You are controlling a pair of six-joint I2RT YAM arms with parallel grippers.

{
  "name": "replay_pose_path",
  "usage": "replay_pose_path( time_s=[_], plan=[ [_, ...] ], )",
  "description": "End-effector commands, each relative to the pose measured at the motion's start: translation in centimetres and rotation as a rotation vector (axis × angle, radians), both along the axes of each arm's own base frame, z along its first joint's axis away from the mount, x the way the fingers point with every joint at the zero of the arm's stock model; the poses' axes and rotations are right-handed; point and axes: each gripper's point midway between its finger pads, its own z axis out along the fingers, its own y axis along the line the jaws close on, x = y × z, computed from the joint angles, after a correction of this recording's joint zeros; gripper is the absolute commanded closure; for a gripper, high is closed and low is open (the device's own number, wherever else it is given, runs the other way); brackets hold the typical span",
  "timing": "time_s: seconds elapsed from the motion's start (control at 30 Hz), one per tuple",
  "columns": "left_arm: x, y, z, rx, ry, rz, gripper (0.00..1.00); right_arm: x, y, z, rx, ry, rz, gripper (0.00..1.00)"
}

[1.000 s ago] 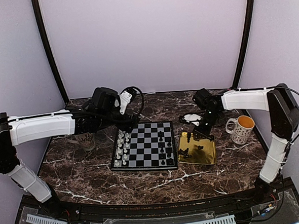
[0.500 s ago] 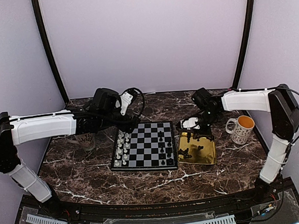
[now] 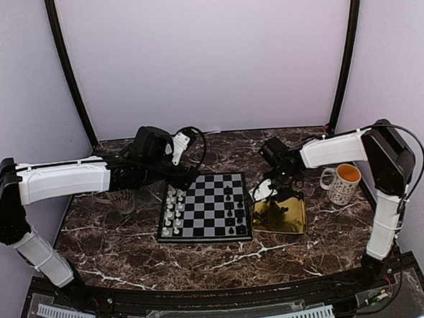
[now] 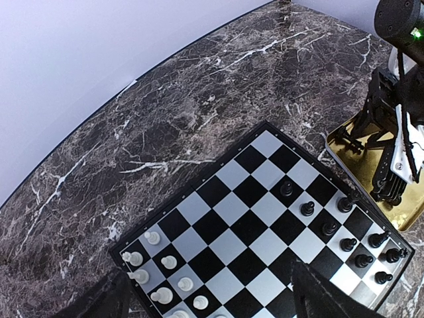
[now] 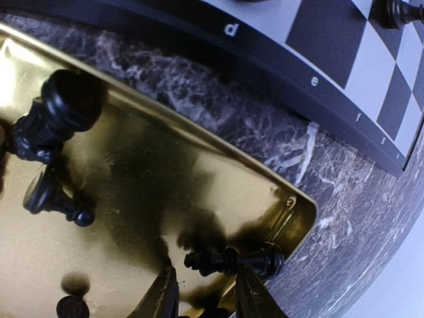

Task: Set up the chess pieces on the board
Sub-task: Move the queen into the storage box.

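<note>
Fetching a toppled black chess piece from shiny gold tray.
Poised, right end effector part-open, seemingly empty, left end effector agape; next: pinch, lift, stand on chequered board.

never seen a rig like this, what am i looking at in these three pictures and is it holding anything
This is a robot: a left arm and a right arm bolted at the near edge of a table, each ending in a two-finger gripper. The wide picture looks from above and behind; the other two come from cameras on the wrists. On the table are a chessboard with pale pieces on its left and black pieces on its right, a gold tray holding more, a mug and a glass. The left gripper hangs open over the board, empty. The right gripper is low in the tray's corner, fingers slightly apart by a fallen black piece, not clearly gripping it.
</note>
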Motion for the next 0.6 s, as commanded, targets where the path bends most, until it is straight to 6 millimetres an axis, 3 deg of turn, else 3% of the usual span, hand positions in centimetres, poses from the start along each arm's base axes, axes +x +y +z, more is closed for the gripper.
replay_pose_path(
  time_s=[0.0,0.37,0.57],
  plan=[
    [0.2,-0.4,0.9,-0.017,-0.012,-0.007,0.13,1.0,-0.1,-0.7,-0.053,-0.03,0.034,0.69],
    [0.1,-0.6,0.6,-0.02,0.0,-0.012,0.13,2.3,0.7,-1.2,-0.058,-0.019,0.009,0.68],
    [0.1,-0.5,1.1,-0.024,-0.01,-0.009,0.13,1.7,0.9,0.7,0.038,-0.001,-0.037,0.68]
  ],
)
